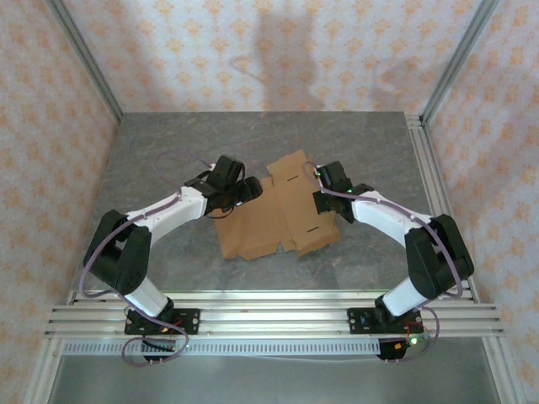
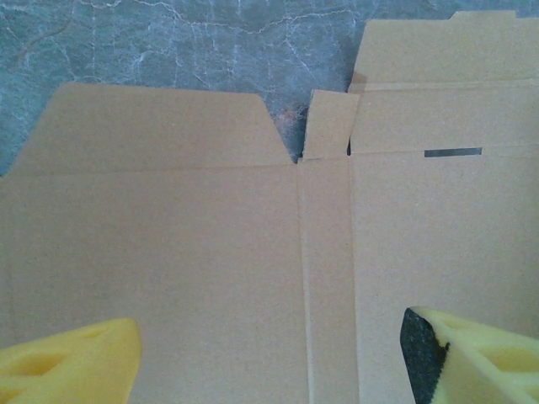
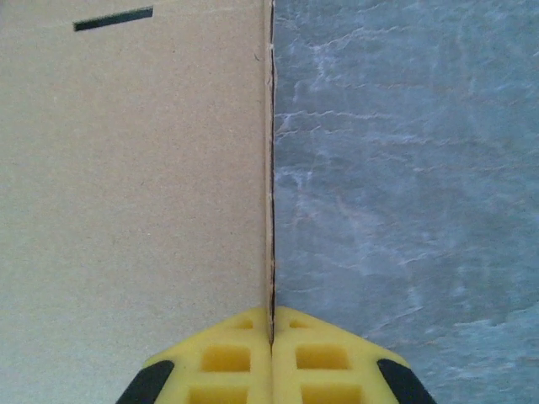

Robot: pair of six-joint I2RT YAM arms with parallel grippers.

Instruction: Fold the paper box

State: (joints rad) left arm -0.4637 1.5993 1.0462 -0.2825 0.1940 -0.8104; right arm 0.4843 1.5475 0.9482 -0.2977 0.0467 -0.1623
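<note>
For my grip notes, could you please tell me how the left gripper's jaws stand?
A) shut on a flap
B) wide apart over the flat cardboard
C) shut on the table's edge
B: the left gripper shows its yellow fingers far apart, with the flat paper box bare between them.

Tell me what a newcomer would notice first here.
A flat brown die-cut sheet, the paper box, lies unfolded in the middle of the grey table, between the two arms. The right gripper is pinched shut on one edge of it. The left gripper hangs open over its left side.
</note>
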